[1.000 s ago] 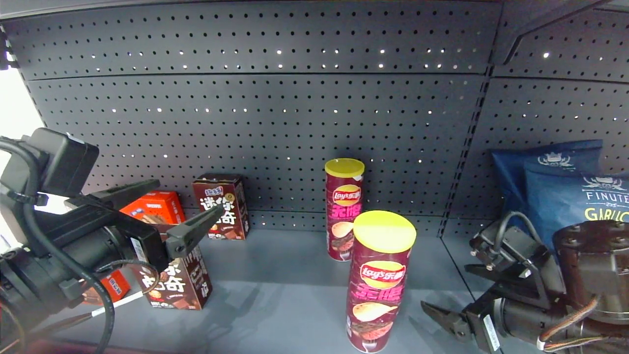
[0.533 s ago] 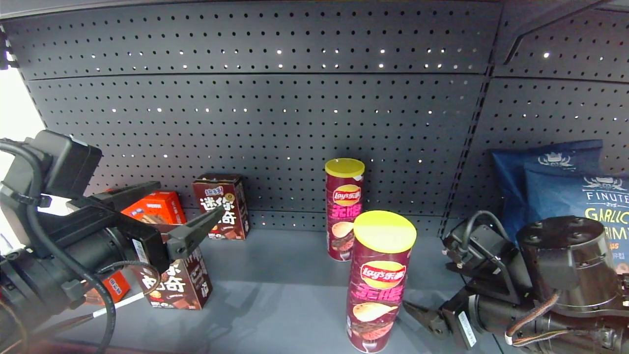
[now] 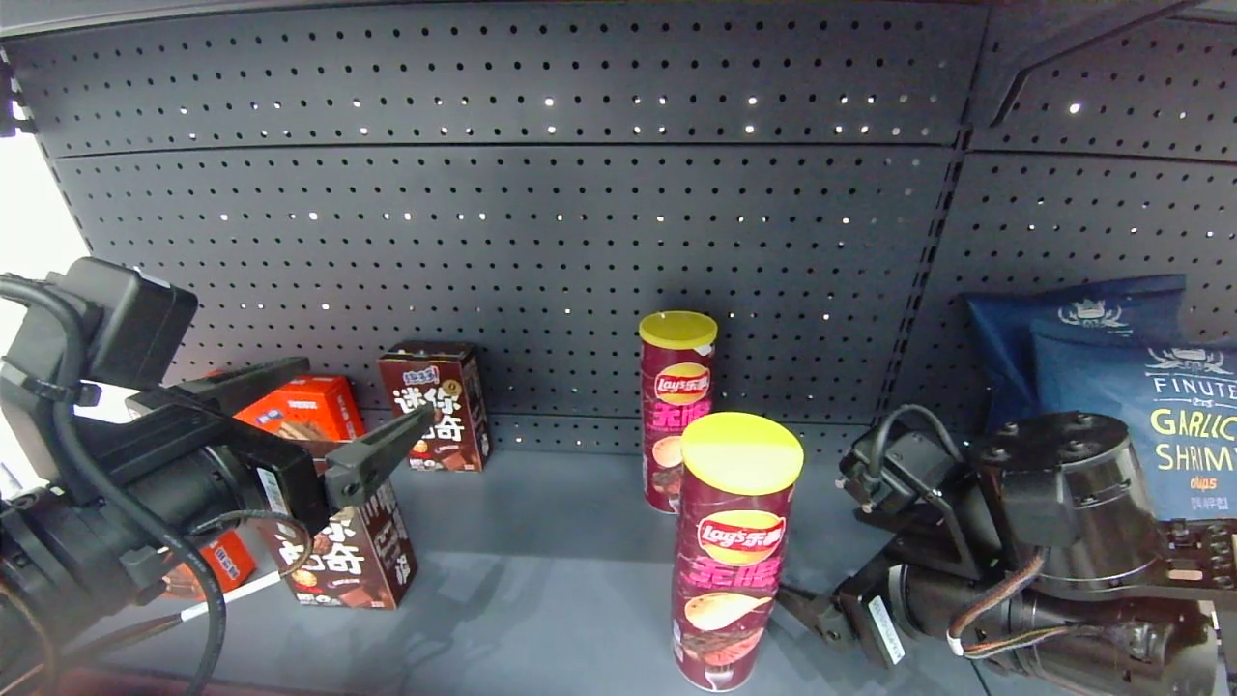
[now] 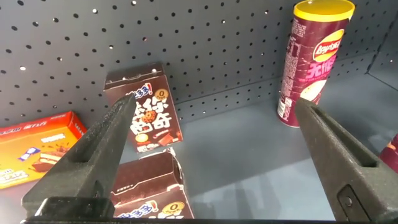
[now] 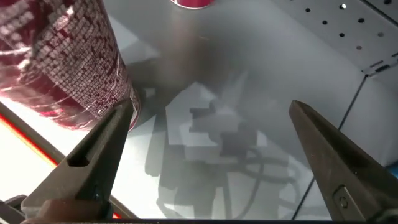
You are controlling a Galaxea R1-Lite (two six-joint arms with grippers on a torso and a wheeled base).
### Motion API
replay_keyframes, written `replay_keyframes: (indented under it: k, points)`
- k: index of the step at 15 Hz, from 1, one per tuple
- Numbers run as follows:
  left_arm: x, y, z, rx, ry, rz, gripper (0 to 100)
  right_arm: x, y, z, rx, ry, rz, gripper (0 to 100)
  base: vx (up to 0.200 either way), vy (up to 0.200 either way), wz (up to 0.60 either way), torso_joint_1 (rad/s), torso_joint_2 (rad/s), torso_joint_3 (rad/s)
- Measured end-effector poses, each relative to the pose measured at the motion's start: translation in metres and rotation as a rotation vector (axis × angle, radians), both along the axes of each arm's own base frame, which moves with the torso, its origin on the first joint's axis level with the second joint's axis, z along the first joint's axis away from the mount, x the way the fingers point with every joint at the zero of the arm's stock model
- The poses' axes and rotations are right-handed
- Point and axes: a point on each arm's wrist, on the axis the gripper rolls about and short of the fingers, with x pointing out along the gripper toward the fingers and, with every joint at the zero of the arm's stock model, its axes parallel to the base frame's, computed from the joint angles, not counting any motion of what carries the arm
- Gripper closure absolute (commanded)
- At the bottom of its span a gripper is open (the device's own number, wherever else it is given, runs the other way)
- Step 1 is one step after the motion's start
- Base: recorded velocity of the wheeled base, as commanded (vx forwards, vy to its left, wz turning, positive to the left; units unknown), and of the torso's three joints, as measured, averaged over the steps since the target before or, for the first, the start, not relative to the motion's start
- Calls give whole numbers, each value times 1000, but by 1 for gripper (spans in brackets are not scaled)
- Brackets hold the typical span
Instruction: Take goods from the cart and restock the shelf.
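Front chips can (image 3: 736,551) nudged left; right gripper (image 5: 208,109) slid in from the lower right.
Can stands upright on the shelf (image 3: 541,590), lower centre of head view, second can (image 3: 676,406) just behind it. Right jaws spread wide, one finger against the can's lower side, nothing gripped. Left gripper (image 4: 211,102), lower left, jaws spread wide, empty, by a brown box (image 3: 353,556).
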Motion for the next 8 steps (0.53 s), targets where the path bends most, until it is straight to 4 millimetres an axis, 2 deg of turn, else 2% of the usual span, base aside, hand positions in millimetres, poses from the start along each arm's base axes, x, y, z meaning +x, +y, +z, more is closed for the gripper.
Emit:
replay_keyframes:
  k: [8]
  points:
    - [0, 0, -1, -2, 3, 2, 0, 6, 17, 0, -2, -5, 22, 0, 0, 0, 0, 0, 0, 0]
